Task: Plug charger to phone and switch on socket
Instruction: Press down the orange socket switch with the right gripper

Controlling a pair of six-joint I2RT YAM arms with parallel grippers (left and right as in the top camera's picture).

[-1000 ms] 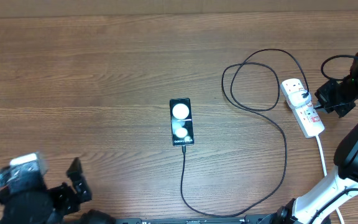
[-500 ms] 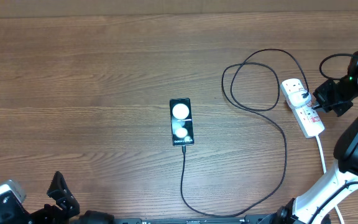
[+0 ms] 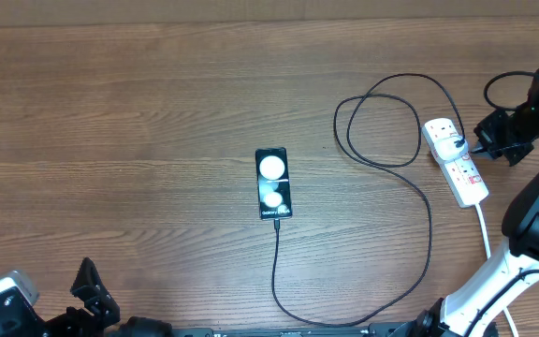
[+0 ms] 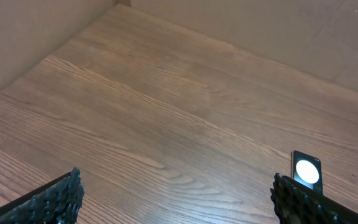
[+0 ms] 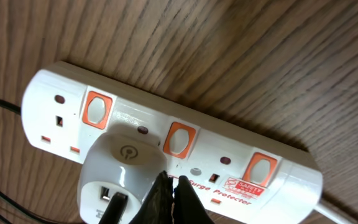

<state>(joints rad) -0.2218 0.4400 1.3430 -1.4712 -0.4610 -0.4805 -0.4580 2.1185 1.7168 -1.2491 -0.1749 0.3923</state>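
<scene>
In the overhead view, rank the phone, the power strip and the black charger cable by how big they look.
1. Charger cable: its loops sprawl far wider than anything else.
2. Power strip: somewhat longer than the phone.
3. Phone: smallest, though close to the strip.

Brown table top (image 3: 110, 140): wood or wood-look, long straight grain, smooth, low satin sheen.

Flat black smartphone (image 3: 272, 183): glossy glass-like face, shows two round white discs.

Thin black charger cable (image 3: 429, 234): rubbery-looking sheath, matt.

White elongated power strip (image 5: 229, 149): smooth hard plastic, soft sheen. Its orange-red rocker switches (image 5: 178, 138): plastic, slightly glossy.

White rounded adapter (image 5: 120, 165) on strip: smooth plastic, satin.

Left gripper (image 4: 176, 193) fingers (image 4: 51, 200): black, rough studded texture, matt.

Right gripper (image 5: 168, 186) fingertips (image 5: 160, 198): black, dull.

Beige back wall (image 4: 278, 25): matt, faintly mottled.
</scene>
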